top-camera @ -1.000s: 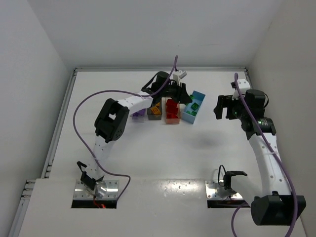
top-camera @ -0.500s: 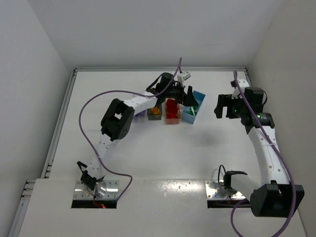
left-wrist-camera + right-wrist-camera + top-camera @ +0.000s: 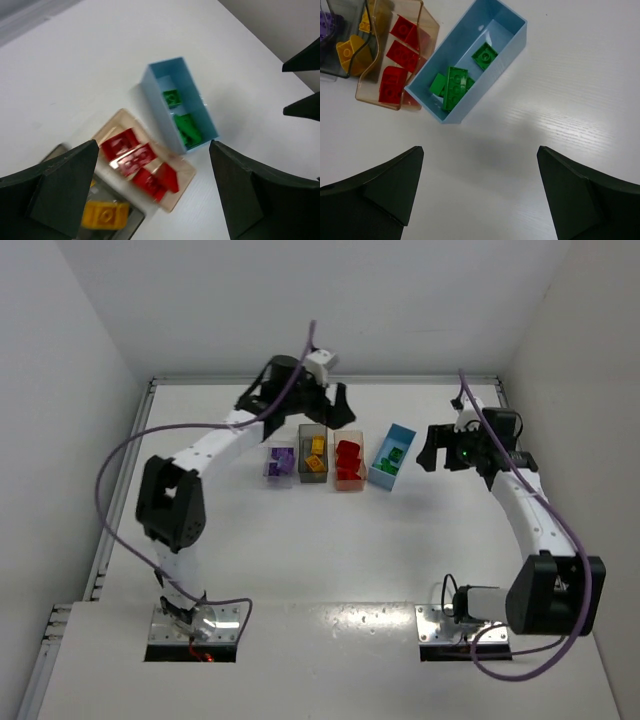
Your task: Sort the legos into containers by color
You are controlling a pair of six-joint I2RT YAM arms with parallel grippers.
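Four containers stand in a row at the back of the table. The clear bin (image 3: pixel 281 478) holds purple legos (image 3: pixel 280 460), the smoky grey bin (image 3: pixel 312 430) yellow ones (image 3: pixel 317 450), the tan bin (image 3: pixel 348 484) red ones (image 3: pixel 347 455), and the light blue bin (image 3: pixel 402 432) green ones (image 3: pixel 392 455). My left gripper (image 3: pixel 322 416) hangs open and empty above the back of the row; its view looks down on red legos (image 3: pixel 132 155) and the blue bin (image 3: pixel 159 112). My right gripper (image 3: pixel 437 455) is open and empty to the right of the blue bin (image 3: pixel 495 30), over bare table.
White walls close in the table at the back and on both sides. A metal rail (image 3: pixel 125 480) runs along the left edge. Purple cables loop over both arms. No loose brick shows on the table surface.
My left gripper went from partly open to wide open and swung back and left from over the tan and blue bins. My right gripper shifted slightly left and opened a little wider.
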